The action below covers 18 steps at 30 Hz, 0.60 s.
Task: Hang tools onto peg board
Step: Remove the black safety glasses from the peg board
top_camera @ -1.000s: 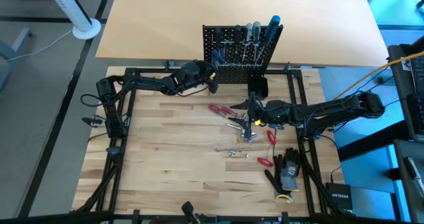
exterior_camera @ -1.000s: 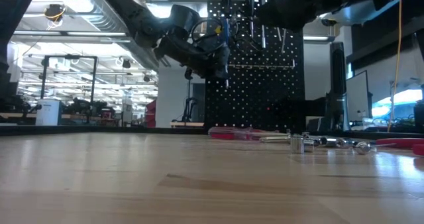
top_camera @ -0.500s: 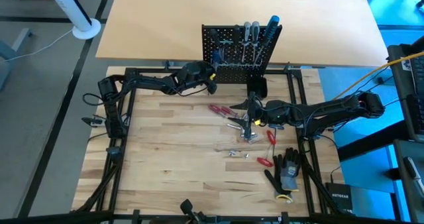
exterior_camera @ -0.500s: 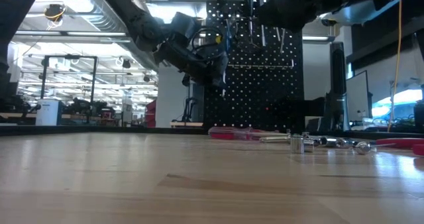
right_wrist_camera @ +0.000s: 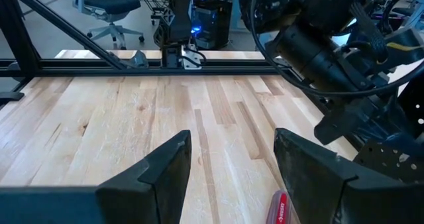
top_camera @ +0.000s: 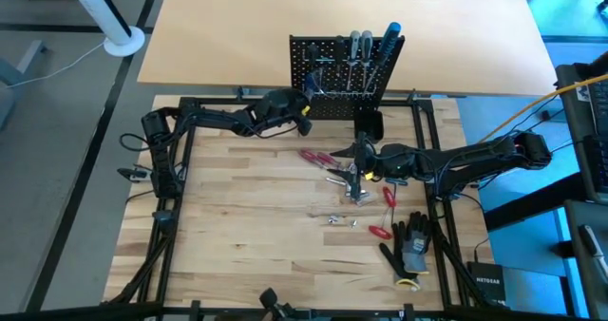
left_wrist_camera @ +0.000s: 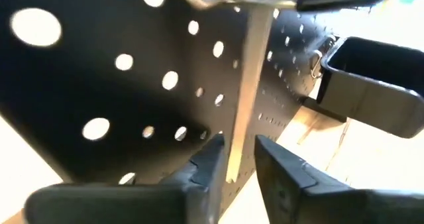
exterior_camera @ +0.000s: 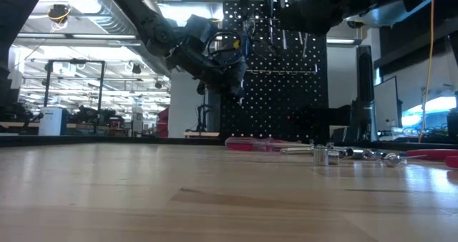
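Left gripper (left_wrist_camera: 237, 159) jaws have just parted around blue screwdriver's shaft (left_wrist_camera: 246, 85), now hanging on peg board (top_camera: 328, 63); right gripper (right_wrist_camera: 228, 159) jaws wide, empty.

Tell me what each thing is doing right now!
Left gripper: at the peg board, fingers slightly apart around a screwdriver's metal shaft.
Blue screwdriver: hanging on the peg board.
Peg board: standing upright, several tools hung on it.
Right gripper: open, empty, above the table.
Red screwdrivers: lying flat on the table.
Gloves: lying on the table.
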Each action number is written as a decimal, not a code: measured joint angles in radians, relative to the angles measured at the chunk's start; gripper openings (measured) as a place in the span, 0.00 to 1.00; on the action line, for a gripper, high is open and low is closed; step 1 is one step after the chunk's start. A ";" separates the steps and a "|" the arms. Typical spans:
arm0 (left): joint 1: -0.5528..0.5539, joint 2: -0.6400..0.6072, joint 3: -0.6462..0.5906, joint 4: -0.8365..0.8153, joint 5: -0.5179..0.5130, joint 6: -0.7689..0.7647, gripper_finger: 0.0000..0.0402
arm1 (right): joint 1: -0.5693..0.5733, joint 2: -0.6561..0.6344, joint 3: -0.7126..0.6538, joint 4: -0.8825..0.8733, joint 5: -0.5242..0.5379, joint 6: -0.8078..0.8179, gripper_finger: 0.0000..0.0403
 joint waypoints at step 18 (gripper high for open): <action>-0.028 -0.241 0.000 -0.285 0.002 0.089 0.40 | 0.001 0.000 0.000 0.001 0.000 0.000 0.54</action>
